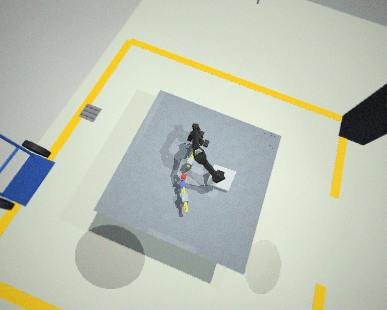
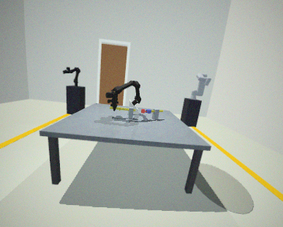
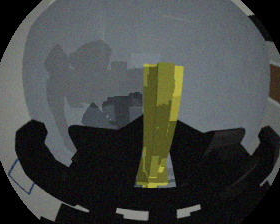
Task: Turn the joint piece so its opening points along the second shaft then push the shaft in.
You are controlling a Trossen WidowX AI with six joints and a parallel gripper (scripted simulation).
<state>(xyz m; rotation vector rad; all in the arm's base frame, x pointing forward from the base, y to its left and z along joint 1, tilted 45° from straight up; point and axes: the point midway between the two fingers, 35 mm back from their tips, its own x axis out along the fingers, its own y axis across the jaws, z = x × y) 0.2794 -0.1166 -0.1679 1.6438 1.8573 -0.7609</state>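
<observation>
A yellow shaft [image 3: 161, 116] [image 2: 123, 108] [image 1: 191, 159] runs through a grey block [image 2: 131, 113] [image 1: 189, 168] on the table. My gripper [image 3: 155, 117] [image 2: 115, 107] [image 1: 192, 151] is shut on the free end of this shaft, on the side of the block away from the joint. Past the block sits the joint piece, with a red part [image 2: 143, 110] [image 1: 183, 176] and a blue part [image 2: 148, 110] [image 1: 183, 184]. Behind it a second grey block [image 2: 156, 114] [image 1: 185, 196] carries the other yellow shaft [image 2: 161, 110] [image 1: 186, 207]. Whether the held shaft's tip is inside the joint opening is too small to tell.
The grey table [image 2: 100, 132] [image 1: 137, 190] carries the arm's base on a white plate [image 1: 229, 176]. Black pedestals [image 2: 75, 99] [image 2: 191, 111] with other arms stand behind the table. A blue cart [image 1: 17, 175] stands on the floor to the left.
</observation>
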